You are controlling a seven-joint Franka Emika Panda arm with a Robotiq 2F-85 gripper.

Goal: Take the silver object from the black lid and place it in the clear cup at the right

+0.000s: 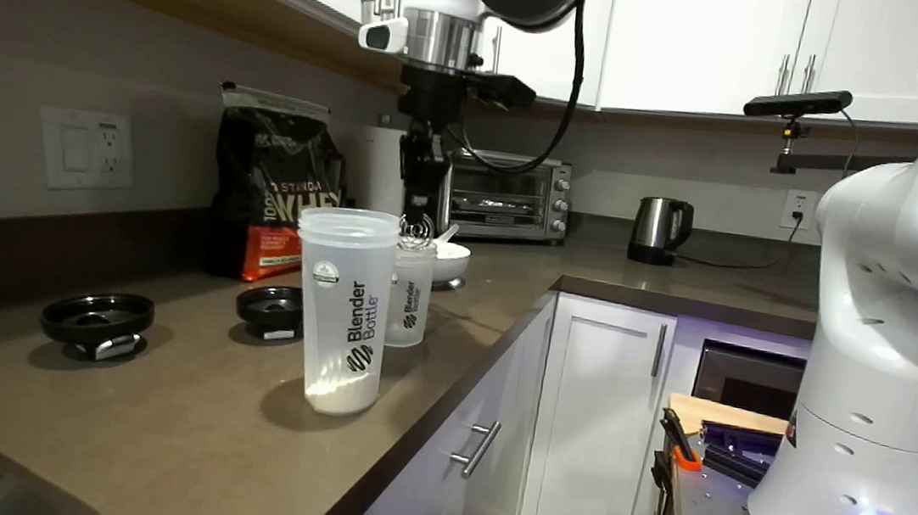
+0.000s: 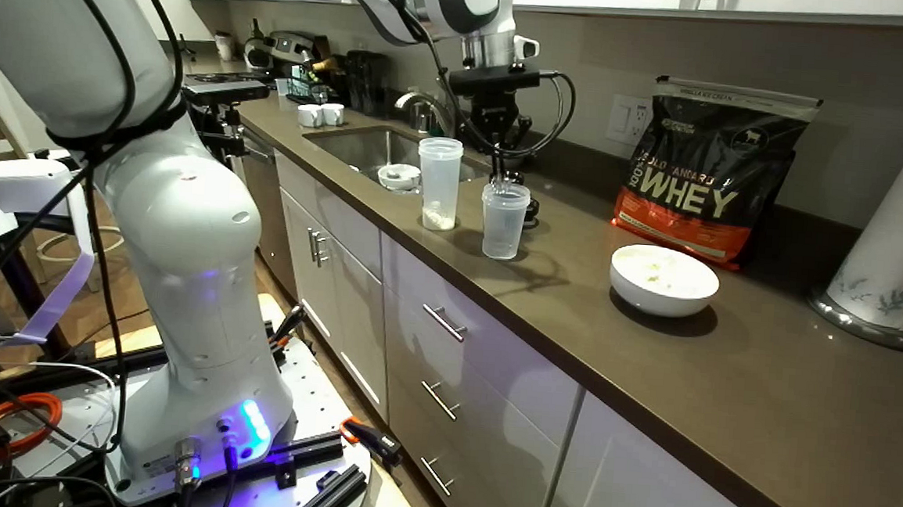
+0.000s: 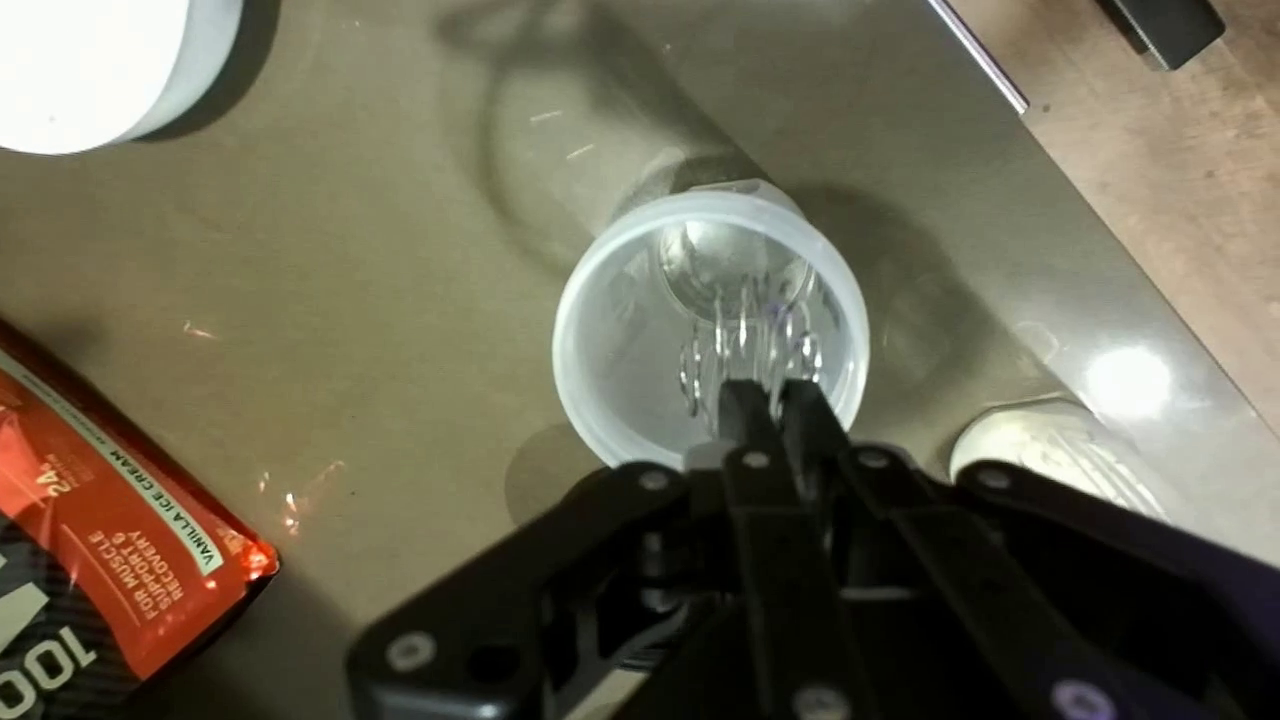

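The silver object is a wire ball (image 1: 415, 232), also visible in the wrist view (image 3: 745, 335). My gripper (image 3: 770, 395) points down with its fingers nearly together, pinching the wire. In an exterior view my gripper (image 1: 420, 202) holds the ball at the mouth of the smaller clear cup (image 1: 409, 312), partly above its rim. The clear cup stands upright and looks otherwise empty in the wrist view (image 3: 585, 340); it also shows in an exterior view (image 2: 502, 229). Two black lids lie on the counter, a nearer one (image 1: 98, 320) and a farther one (image 1: 270, 310).
A bigger printed cup (image 1: 343, 305) with white powder stands beside the clear cup, close to the counter edge. A white bowl (image 2: 662, 278) is on the other side. A whey bag (image 2: 715, 168) and a paper towel roll (image 2: 899, 234) stand by the wall.
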